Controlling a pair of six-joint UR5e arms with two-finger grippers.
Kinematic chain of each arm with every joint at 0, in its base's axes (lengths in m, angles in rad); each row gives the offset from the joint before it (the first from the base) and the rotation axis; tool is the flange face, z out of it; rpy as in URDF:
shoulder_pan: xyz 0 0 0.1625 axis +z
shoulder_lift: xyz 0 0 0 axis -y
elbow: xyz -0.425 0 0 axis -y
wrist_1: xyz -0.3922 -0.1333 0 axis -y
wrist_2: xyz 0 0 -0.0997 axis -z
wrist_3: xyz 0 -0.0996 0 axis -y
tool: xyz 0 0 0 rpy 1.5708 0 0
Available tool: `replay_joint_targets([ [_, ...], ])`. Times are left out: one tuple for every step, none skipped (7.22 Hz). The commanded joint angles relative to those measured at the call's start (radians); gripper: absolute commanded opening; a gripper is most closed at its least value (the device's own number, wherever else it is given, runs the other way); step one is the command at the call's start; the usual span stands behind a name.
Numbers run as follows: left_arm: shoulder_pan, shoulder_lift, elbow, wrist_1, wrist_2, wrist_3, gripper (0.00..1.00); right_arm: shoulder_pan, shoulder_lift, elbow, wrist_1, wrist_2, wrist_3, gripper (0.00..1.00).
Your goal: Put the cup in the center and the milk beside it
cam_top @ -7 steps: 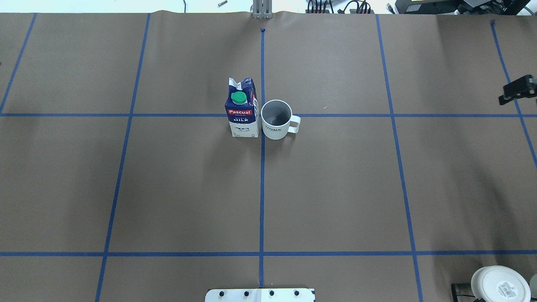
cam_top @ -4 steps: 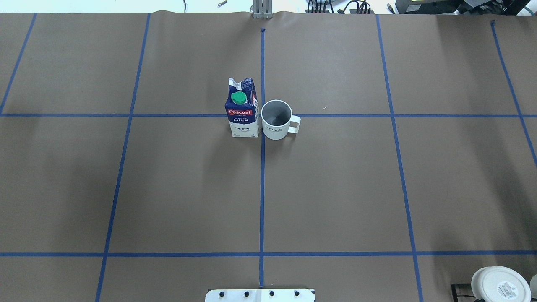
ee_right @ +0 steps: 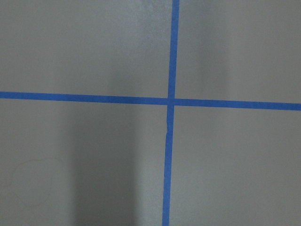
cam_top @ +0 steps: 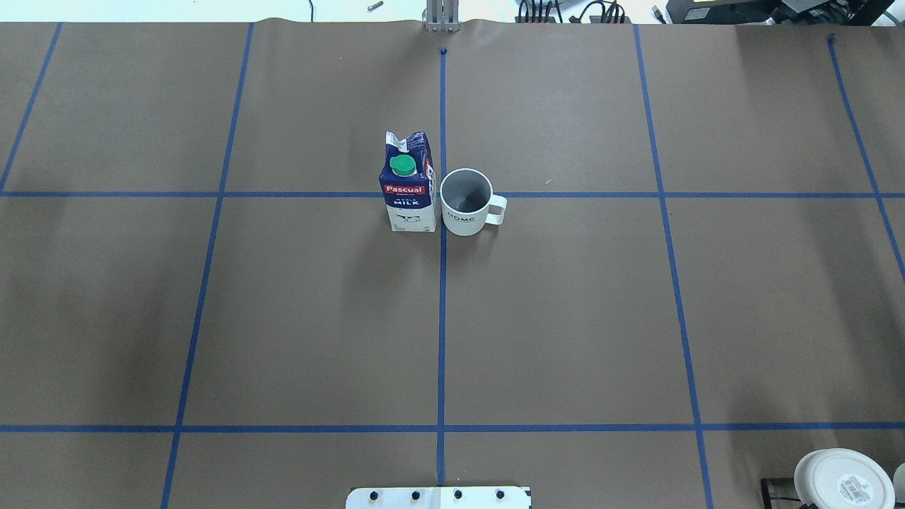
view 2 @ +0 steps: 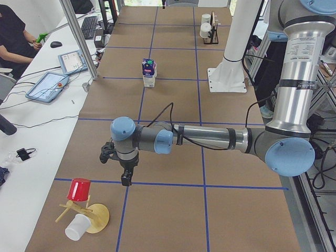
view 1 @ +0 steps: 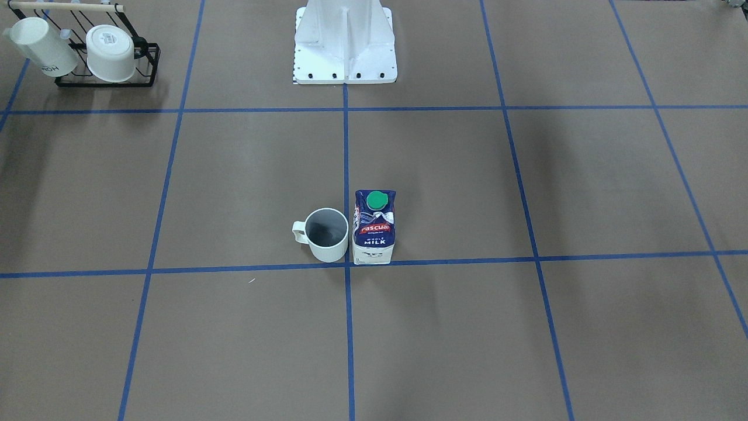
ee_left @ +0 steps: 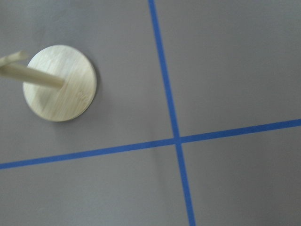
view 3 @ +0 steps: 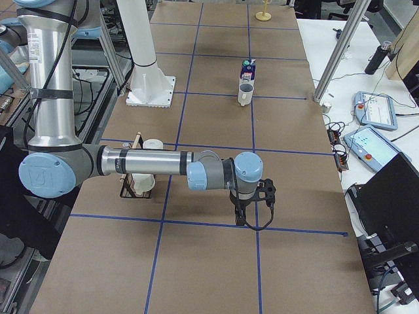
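**A:** What sits farthest to the robot's left?

**B:** A wooden stand (view 2: 97,218) carrying a red tumbler (view 2: 80,189) and a white tumbler (view 2: 77,227). The left gripper (view 2: 126,179) hangs near it over the brown table (view 2: 173,194), pointing down. Only the side view shows this gripper, and its fingers are spread wide.

**A:** And the middle?

**B:** The milk (cam_top: 409,187) stands upright just left of the centre tape line (cam_top: 441,318). Its green cap (cam_top: 403,165) sits on the slope facing the robot. The cup (cam_top: 465,201) is just beside it on the right, at the crossing of the lines. It stands mouth up, with its handle pointing right, away from the carton. The gap between them is so thin that I cannot tell if they touch.

**A:** Then the right side?

**B:** The right gripper (view 3: 241,219) hangs pointing down above the table, well apart from the cup. It also shows only from the side, and its fingers are wide open. A black wire rack (view 1: 105,84) stands near that arm, with two white mugs (view 1: 110,52) tipped on it.
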Motion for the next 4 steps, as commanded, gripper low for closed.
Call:
replay_joint_targets([
  [-0.062,0.046,-0.009,0.002,-0.045,0.004,0.98,0.022,0.009,0.02,-0.049,0.01,-0.005,1.0],
  [-0.063,0.049,-0.027,0.002,-0.045,-0.005,0.98,0.022,0.006,0.029,-0.051,0.01,-0.005,1.0],
  [-0.063,0.051,-0.036,0.007,-0.042,-0.007,0.98,0.018,0.012,0.058,-0.11,0.01,-0.005,1.0],
  [-0.069,0.051,-0.05,0.013,-0.042,-0.007,0.98,0.019,0.029,0.078,-0.17,0.006,-0.005,1.0],
])
